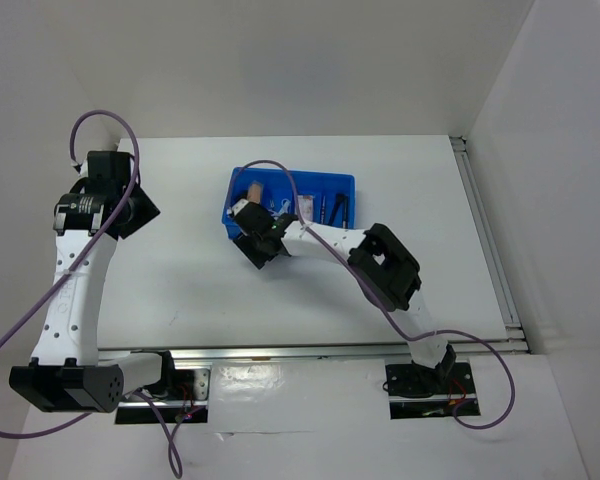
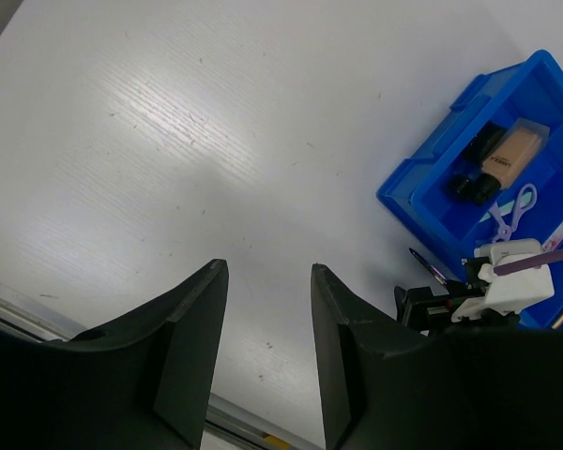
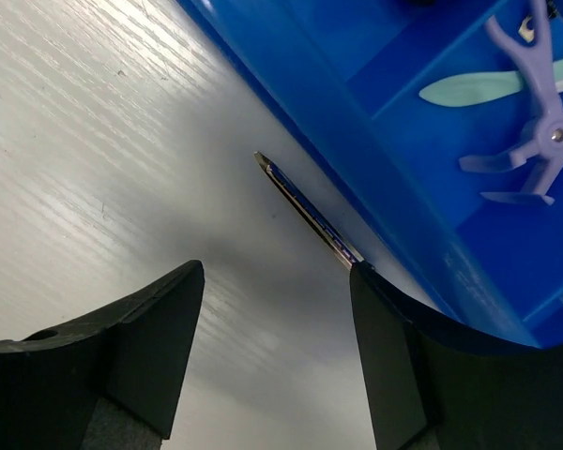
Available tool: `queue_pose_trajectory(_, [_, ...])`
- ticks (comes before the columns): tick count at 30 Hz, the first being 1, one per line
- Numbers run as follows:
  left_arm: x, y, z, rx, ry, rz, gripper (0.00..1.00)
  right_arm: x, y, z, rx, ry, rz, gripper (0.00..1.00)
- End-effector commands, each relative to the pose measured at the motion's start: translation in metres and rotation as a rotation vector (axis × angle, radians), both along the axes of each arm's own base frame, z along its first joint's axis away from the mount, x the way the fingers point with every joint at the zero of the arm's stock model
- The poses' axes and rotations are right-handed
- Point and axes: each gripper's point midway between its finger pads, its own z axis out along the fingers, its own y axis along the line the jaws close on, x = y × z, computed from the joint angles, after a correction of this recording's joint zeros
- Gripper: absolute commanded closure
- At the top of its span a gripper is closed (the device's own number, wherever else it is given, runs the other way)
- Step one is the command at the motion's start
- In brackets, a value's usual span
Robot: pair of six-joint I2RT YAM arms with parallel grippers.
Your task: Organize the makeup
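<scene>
The thin dark pencil [image 3: 305,211] lies flat on the white table [image 2: 169,141]. It is outside the blue tray [image 3: 385,202], just beside the tray's outer wall. In the R wrist view its long side runs from top left to bottom right, nearly in line w/ that wall. The pointy tip is at the top left end. The other end goes behind one finger of the R gripper [image 3: 277,272], so that end is hidden. Can't tell if the pencil touches the wall or the finger.

The R gripper's fingers are spread wide, low over the table. The pencil sits in the gap, off to one side, and nothing is pinched.

The L gripper [image 2: 269,270] has its fingers apart w/ only bare table between them. It is well apart from the tray.

Inside the tray lies a tan tube [image 2: 511,155] w/ a black end. It is slanted, black end toward the bottom left in the L wrist view. It has tiny print, too small to read.

Another slot holds a lilac piece [image 3: 544,141] shaped a bit like scissors, w/ a pale green strip [image 3: 469,89] right by it.

A flat packet [image 2: 561,232] has a red mark, but it is partly hidden and can't be read.

From the top view, dark sticks [image 1: 330,208] lie in the tray pointing front to back. They are too small to make out. The pencil is hidden there under the R gripper.
</scene>
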Motion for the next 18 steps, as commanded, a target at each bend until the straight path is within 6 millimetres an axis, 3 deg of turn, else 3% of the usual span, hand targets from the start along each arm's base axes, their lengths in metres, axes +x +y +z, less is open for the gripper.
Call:
queue_pose_trajectory(1, [-0.002, 0.005, 0.011, 0.020, -0.044, 0.006, 0.46, 0.017, 0.002, 0.016, 0.037, -0.033, -0.061, 0.28])
queue_pose_trajectory(7, [-0.003, 0.005, 0.007, 0.020, -0.035, 0.006, 0.46, 0.029, -0.007, 0.011, 0.055, -0.035, -0.087, 0.28])
queue_pose_trajectory(11, [-0.003, 0.005, 0.007, 0.020, -0.035, 0.006, 0.46, 0.033, -0.013, -0.003, 0.064, -0.012, -0.083, 0.28])
queue_pose_trajectory(18, [-0.002, 0.005, 0.005, 0.020, -0.025, 0.006, 0.46, 0.019, -0.014, -0.021, 0.085, 0.063, -0.054, 0.40])
